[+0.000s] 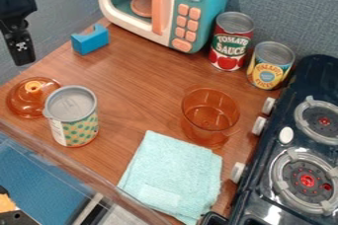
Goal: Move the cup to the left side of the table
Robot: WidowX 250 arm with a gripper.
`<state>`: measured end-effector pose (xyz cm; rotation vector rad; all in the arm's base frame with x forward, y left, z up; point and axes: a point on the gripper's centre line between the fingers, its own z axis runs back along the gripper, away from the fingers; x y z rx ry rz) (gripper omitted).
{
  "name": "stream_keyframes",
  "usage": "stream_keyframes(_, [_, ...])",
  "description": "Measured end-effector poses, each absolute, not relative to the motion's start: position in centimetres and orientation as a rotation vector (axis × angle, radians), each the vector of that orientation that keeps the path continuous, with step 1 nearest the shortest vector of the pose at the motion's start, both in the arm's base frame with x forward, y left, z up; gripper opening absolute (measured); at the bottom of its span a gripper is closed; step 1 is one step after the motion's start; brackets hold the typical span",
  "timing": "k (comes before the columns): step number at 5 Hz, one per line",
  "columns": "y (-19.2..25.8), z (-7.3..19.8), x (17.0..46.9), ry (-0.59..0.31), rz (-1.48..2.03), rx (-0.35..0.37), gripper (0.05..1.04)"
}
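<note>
Uppermost at left, the black gripper hangs beside the wood-grain table; how far it is open cannot be told, but it has hold of nothing. Near it on the tabletop lies a blue block; farther out, an amber lid and a dotted can. The cup, transparent amber, stands right of centre, just behind a pale blue cloth. Beyond are a toy microwave, two labelled cans and, at right, a dark toy stove. Blue-grey textured walls bound the rear. The arm, microwave and stove are cut off by the borders; the dotted can hides part of the lid. Whether cup and cloth touch is unclear, as is the orange object cropped at lower left.
</note>
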<state>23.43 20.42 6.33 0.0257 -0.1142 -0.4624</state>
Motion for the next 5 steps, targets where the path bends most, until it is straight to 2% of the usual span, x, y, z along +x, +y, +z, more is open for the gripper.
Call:
stream_keyframes(1, [20.2, 5.6, 23.3, -0.101, -0.465, 0.003, 1.001])
stream_keyframes(2, [18.1, 5.9, 23.7, -0.102, -0.557, -0.027, 1.001])
stream_keyframes(3, [16.9, 7.8, 24.6, -0.135, -0.595, 0.015, 1.001])
stream_keyframes(4, [13.4, 10.0, 26.3, -0.171, -0.567, 0.057, 1.001])
stream_keyframes(5, [8.7, 10.7, 27.6, -0.242, -0.502, 0.035, 1.001])
